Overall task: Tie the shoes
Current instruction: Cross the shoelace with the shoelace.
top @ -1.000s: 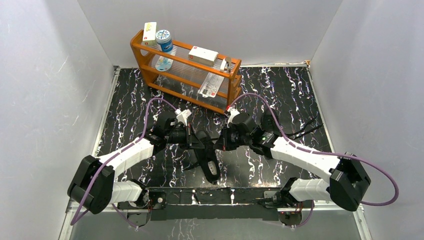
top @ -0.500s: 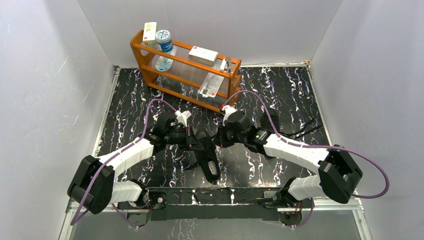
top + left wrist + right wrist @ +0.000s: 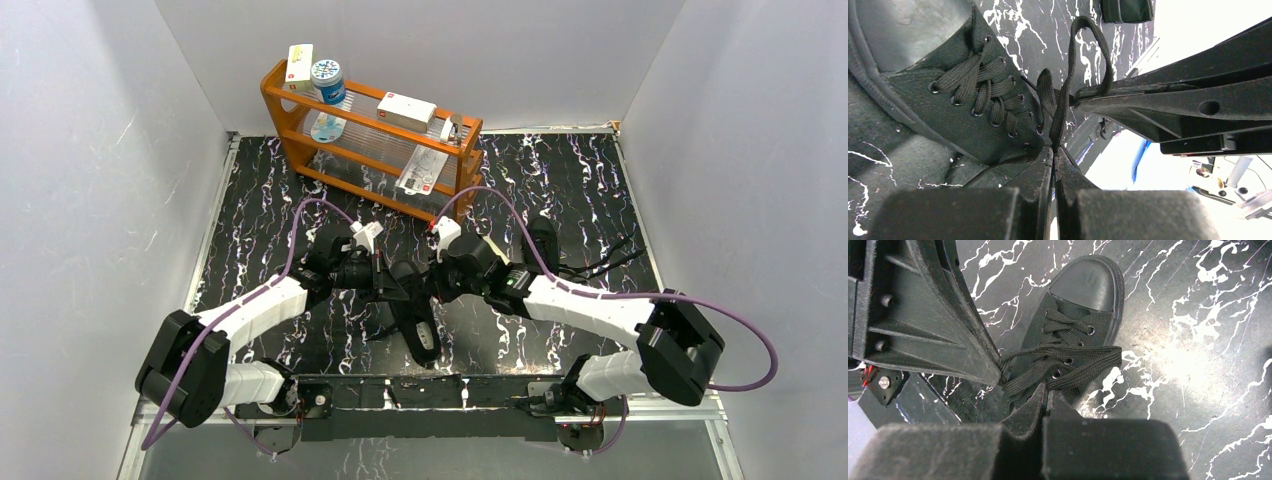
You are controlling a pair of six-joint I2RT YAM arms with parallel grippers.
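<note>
Top external: clenched left gripper [image 3: 1054,149] and right gripper [image 3: 1047,394] on the laces [image 3: 1064,102], tip to tip above the shoe [image 3: 418,322]; lay lengthwise near-to-far, crosswise to both, equally close.

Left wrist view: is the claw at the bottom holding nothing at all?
No, the left claw is shut tight on a black lace of the shoe.
</note>
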